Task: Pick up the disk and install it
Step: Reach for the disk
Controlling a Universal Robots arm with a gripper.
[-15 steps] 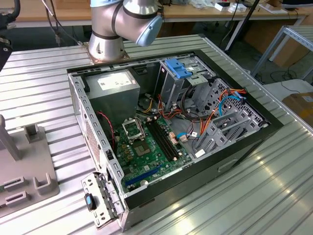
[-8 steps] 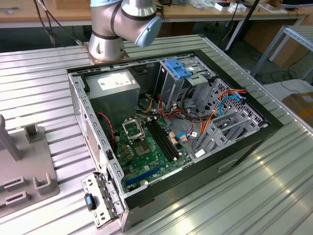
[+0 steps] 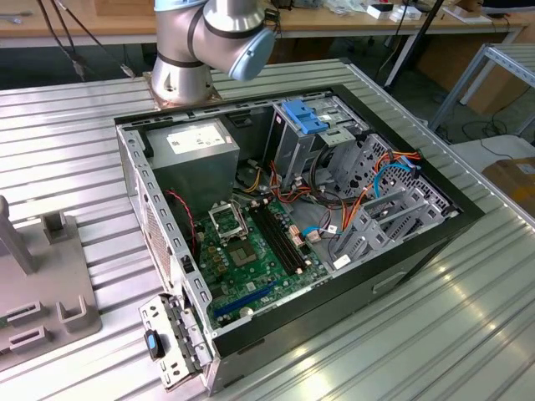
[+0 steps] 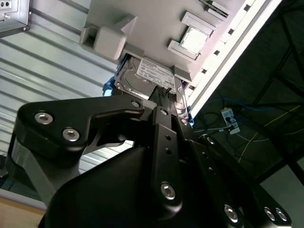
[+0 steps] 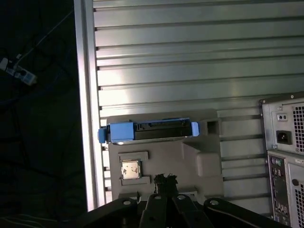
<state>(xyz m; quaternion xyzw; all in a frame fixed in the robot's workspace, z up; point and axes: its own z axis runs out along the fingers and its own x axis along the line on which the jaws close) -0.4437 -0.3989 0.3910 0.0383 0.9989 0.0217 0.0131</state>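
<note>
1. The disk (image 5: 147,130) stands on edge in a slot of the grey holder (image 5: 190,156), at the holder's end away from my pincer (image 5: 164,179).
2. My pincer hovers over the holder, short of the disk; it is closed, with nothing in it.
3. I judge the disk rigid, dense and shock-sensitive. Its blue rails look flexible, so I'd clamp the flat metal faces mid-length.

The disk (image 5: 148,131) has smooth blue plastic rails, the grey holder (image 5: 190,161) seems matt plastic, the ribbed table (image 5: 190,57) shiny metal.
</note>
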